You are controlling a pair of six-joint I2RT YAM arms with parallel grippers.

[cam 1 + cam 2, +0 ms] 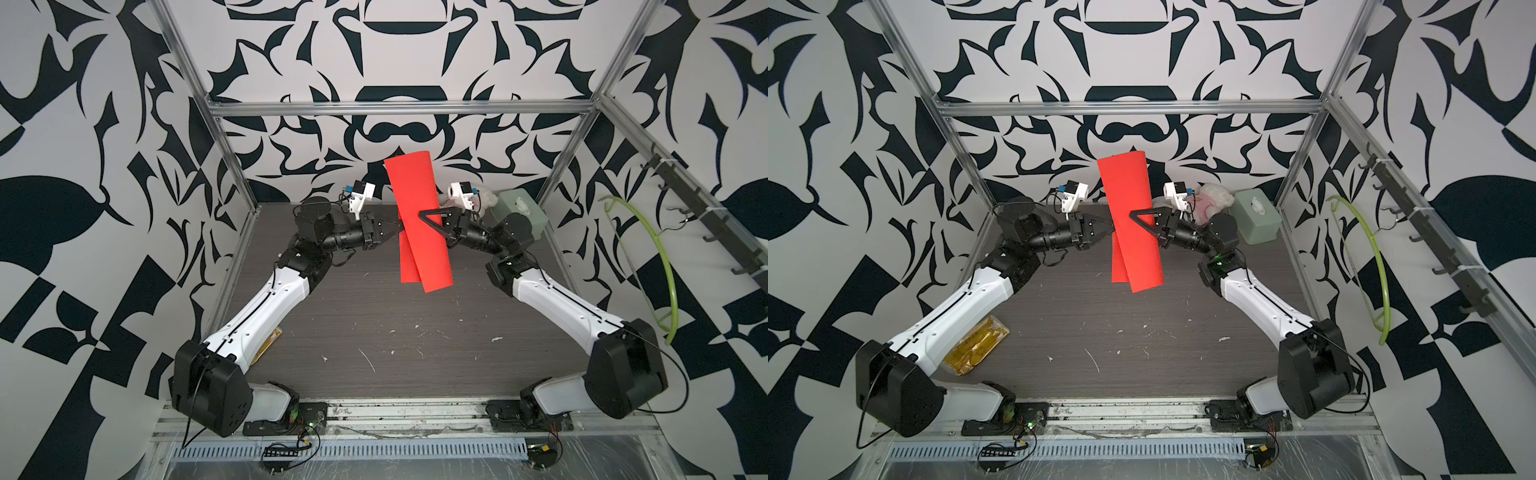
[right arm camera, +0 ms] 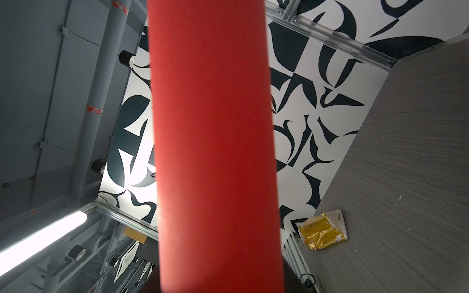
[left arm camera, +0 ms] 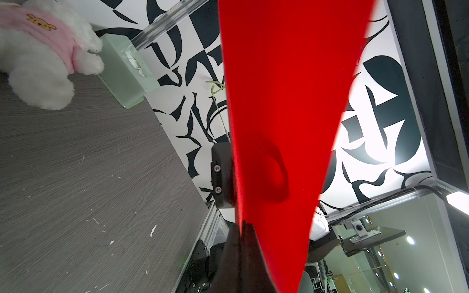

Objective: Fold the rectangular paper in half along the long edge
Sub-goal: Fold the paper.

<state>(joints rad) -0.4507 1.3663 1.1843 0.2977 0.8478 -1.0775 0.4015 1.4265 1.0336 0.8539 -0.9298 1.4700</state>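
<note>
**A:** Start with the counter [image 1: 374, 324]. Is the sheet lying on it?

**B:** No. The rectangular paper [image 1: 415, 199] is held up in the air over the counter's far half, between the two arms. It is bent over on itself into a soft loop and is not yet creased.

**A:** Which way does it run?

**B:** Its long axis goes from the near side toward the back wall, crosswise to the line between the arms. I cannot tell how steeply it tilts. The rounded bend faces the right arm, and the two free long edges face the left. At the near end the layers splay apart, so the corners do not match.

**A:** How would it handle?

**B:** I judge it very light, thin and floppy, springy at the bend, and easy to crumple or tear. It is best held by the paired long edges near mid-length, then flattened along the bend.

**A:** And the claws?

**B:** The left claw [image 1: 398, 227] is pinched fully closed on those edges. The right claw [image 1: 422, 218] stands about half spread astride the bend, with one finger across the front. I cannot tell whether it presses the paper.
</note>
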